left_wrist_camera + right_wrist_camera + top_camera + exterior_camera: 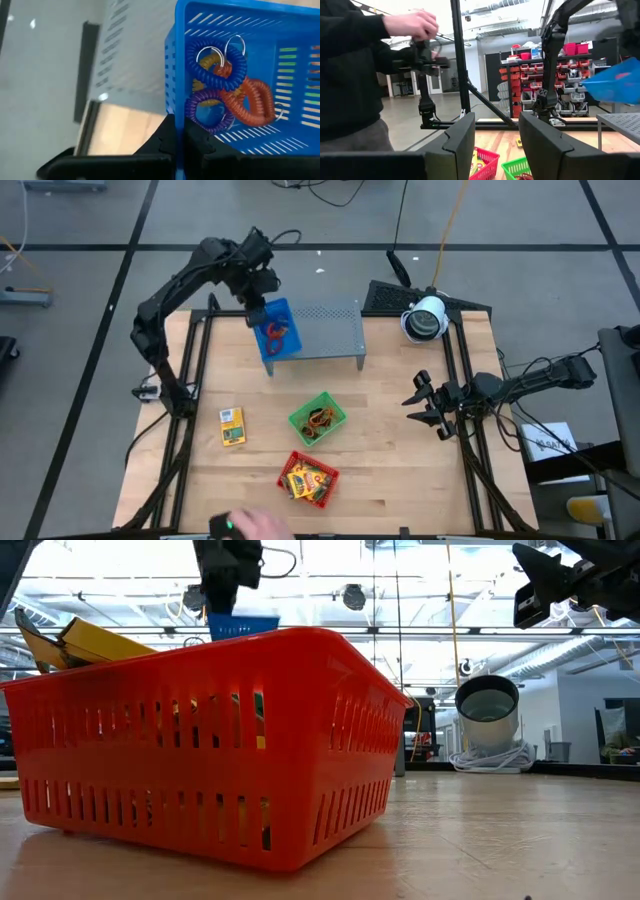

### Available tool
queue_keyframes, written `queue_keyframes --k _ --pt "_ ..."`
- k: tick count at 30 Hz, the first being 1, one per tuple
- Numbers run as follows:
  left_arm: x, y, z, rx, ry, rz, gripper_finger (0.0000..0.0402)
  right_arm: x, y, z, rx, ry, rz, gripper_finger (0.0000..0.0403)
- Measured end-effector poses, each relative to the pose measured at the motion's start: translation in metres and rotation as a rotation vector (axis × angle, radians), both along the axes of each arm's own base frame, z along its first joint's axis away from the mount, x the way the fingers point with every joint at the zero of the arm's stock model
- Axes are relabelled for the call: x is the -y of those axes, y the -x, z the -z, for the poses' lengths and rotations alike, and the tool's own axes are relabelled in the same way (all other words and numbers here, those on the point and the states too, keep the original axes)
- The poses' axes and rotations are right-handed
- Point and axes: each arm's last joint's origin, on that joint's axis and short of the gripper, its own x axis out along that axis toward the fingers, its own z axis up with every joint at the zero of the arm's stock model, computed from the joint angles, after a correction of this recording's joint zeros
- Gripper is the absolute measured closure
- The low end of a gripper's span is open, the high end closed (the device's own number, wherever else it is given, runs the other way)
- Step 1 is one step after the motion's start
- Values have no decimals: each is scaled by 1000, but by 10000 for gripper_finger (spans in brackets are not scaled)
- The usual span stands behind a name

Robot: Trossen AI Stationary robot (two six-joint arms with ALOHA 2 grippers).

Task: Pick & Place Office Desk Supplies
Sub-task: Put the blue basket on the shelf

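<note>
My left gripper [255,310] is shut on a blue mesh tray [277,330], which hangs in the air over the left end of the grey perforated rack [328,330]. Inside the tray lie coiled loops [225,87] in blue, orange, purple and yellow. The low view shows the blue tray [243,627] high behind the red tray [200,740]. A yellow packet [232,427] lies flat on the table's left part. My right gripper [425,402] stands open at the table's right side, touching nothing. My left gripper pinches the blue tray's side wall at its rim [176,107], one finger [160,145] outside the tray and the other [202,145] inside. The fingers come steeply from above. The tray is lifted clear and tilted, with the coils lying against the held wall.
A green tray [317,419] with dark and orange items sits mid-table. A red tray [308,477] with yellow packets sits near the front edge. A white round object [425,318] stands at the far right. A person's hand [255,527] shows at the near edge.
</note>
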Motion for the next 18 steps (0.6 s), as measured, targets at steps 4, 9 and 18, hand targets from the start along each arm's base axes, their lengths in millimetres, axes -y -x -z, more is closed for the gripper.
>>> queue_keyframes --k 4,9,18 --pt "-24 7 11 -30 0 -45 392 0 0 0 0 0 0 261" --pt "-49 12 26 -56 30 -78 396 0 0 0 0 0 0 261" --pt "-53 12 28 18 91 -27 395 0 0 0 0 0 0 261"
